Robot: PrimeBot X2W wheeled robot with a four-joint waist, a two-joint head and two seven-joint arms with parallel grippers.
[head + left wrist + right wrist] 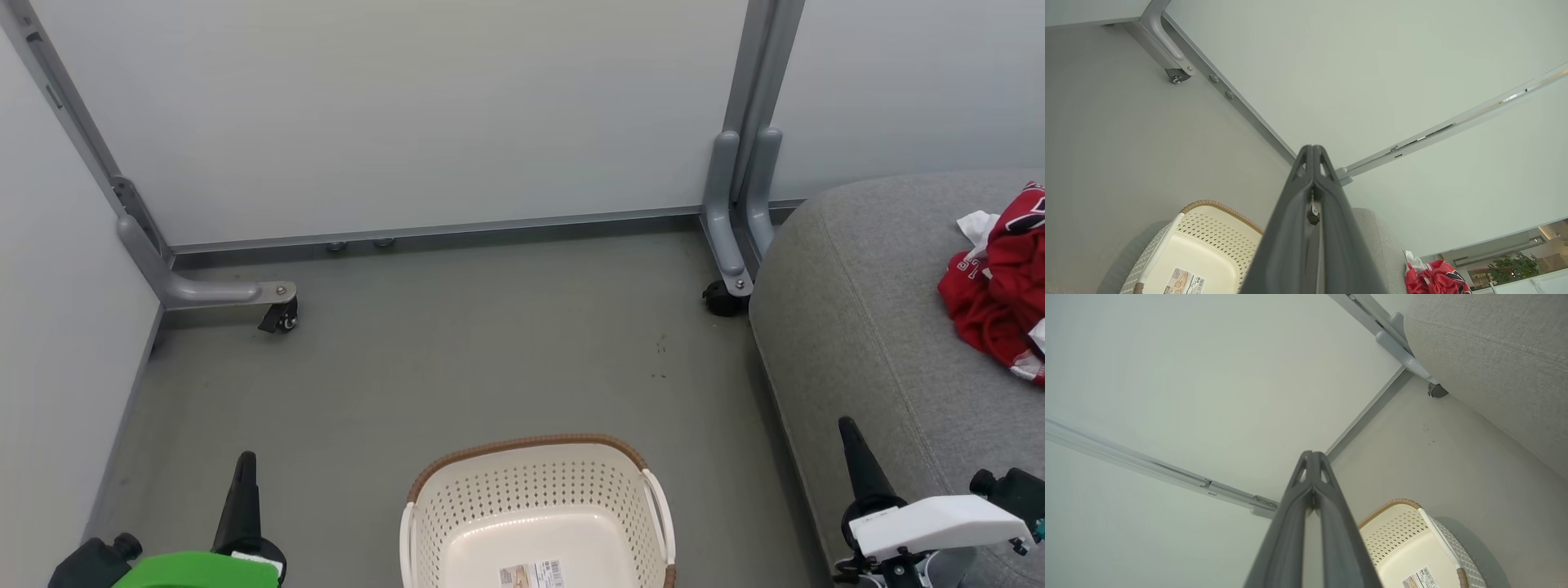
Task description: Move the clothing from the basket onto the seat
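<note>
The basket point(531, 478) sits on the grey floor point(449, 359), near the robot and in the middle. Its inside looks bare. The only thing I can see on its bottom is a paper sticker point(532, 574). The nearest part of the basket is cut off, so I cannot be sure about that bit.

The clothing point(1000, 286) is a red and white heap. It lies on top of the seat point(857, 327), far over on the right, well apart from the basket. So the job looks done, or very close to it.

The left gripper point(246, 459) is near, to the left of the basket. Its two dark fingers are pressed together with nothing between them. The right gripper point(846, 425) is near, in front of the seat's side. Its fingers are closed too, and it holds nothing.

The clothing looks thin, soft and light. It will flop and hang down when lifted, and it will not break. I think the best place to pinch it is a bunched-up fold at the top of the heap. A flat part could slide out of the fingers.
</note>
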